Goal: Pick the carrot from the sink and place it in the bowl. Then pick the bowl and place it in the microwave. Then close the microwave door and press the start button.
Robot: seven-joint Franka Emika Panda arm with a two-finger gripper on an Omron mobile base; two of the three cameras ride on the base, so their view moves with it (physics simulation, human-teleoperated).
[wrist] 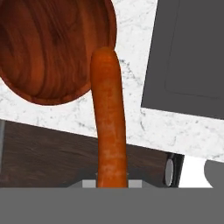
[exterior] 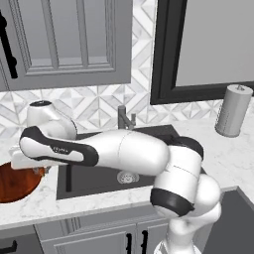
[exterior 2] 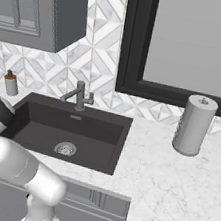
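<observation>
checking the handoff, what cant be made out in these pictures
- Claw fingertips: hand view, behind the carrot and bottom band.
- Bowl: left base view, cut by the edge, partly behind the arm.
- Sink: right base view, near left corner behind the arm.
- Small bottle: too small to identify.

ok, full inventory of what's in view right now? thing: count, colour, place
carrot: 1, orange, held in the gripper, tip over the bowl's rim
bowl: 1, reddish-brown wood, on the counter left of the sink
sink: 1, dark grey, set into the counter
faucet: 1, grey metal, behind the sink
paper towel roll: 1, grey, on the counter right of the sink
small bottle: 1, brown top, back left of the sink
counter: 1, white marble
upper cabinet: grey, above the counter
gripper: 1, shut on the carrot
</observation>
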